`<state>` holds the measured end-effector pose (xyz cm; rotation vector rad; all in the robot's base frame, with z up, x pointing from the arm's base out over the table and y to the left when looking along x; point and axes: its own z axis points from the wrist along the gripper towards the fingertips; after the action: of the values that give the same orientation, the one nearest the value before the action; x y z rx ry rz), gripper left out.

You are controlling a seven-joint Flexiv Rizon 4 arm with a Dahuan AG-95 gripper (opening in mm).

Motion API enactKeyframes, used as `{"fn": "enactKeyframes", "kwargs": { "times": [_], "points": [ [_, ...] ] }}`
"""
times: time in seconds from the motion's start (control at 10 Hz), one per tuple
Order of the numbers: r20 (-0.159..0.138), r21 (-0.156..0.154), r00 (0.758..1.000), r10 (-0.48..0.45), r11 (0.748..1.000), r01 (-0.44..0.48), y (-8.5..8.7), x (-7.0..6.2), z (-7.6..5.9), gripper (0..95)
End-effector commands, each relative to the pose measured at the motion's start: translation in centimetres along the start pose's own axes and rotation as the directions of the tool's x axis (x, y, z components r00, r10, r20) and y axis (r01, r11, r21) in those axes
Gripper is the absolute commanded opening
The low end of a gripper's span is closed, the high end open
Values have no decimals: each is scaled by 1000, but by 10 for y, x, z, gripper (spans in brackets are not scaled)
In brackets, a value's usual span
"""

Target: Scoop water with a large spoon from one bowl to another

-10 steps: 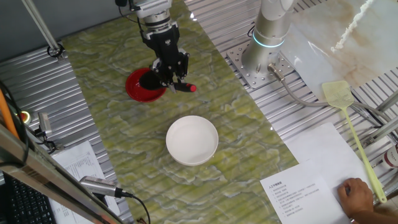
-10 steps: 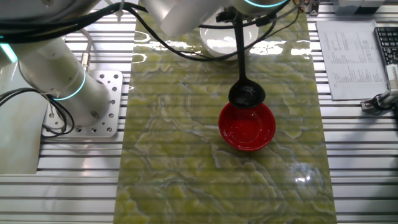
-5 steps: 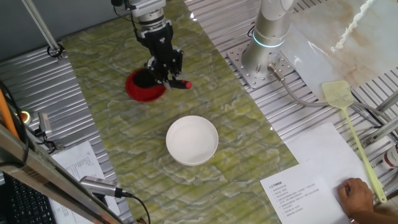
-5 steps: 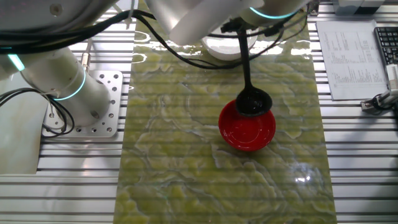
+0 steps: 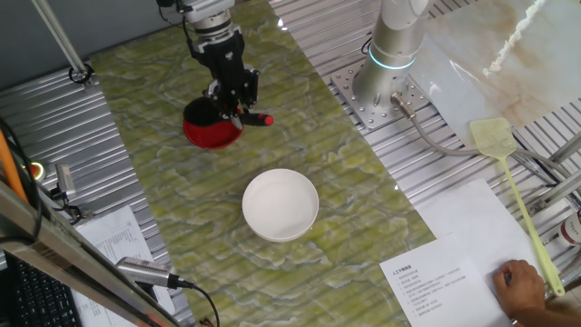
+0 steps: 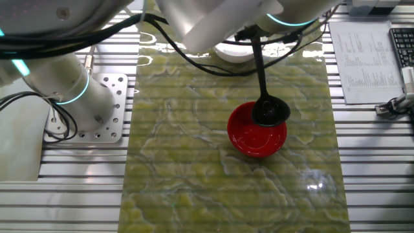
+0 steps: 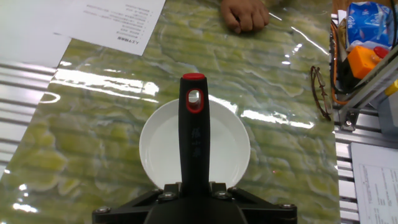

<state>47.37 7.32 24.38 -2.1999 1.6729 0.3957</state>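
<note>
Spoon [image 6: 270,111]: rigid, light; we judge mid-handle best.
Gripper [image 5: 234,98]: clamped on spoon handle.
Head: over red bowl [image 6: 257,138].
Water: spills easily.

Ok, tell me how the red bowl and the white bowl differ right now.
The glossy red bowl has the black ladle's round head over it, held by the end effector; the plain white bowl has nothing over it. The red bowl looks smaller and sits farther from the yellow-green fly swatter than the white one. Both are round, upright, and rest on the green marbled mat.
</note>
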Motion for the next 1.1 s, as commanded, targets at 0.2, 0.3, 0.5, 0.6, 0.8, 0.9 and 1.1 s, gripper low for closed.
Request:
{"fn": "enactKeyframes", "kwargs": {
  "times": [0.2,0.3,0.5,0.6,0.8,0.9,1.1],
  "points": [
    [-37,-8,999,-15,1000,14,1,3,2,0],
    [-42,-9,999,-17,1000,17,1,4,3,0],
    [-38,-7,999,-12,1000,12,2,5,3,0],
    [-34,-3,999,-6,1000,6,2,6,3,0],
    [-28,3,1000,-2,1000,2,6,8,4,0],
    [-28,4,1000,-3,1000,3,7,9,4,0],
    [-29,7,1000,-2,1000,2,12,12,7,0]
  ]
}}
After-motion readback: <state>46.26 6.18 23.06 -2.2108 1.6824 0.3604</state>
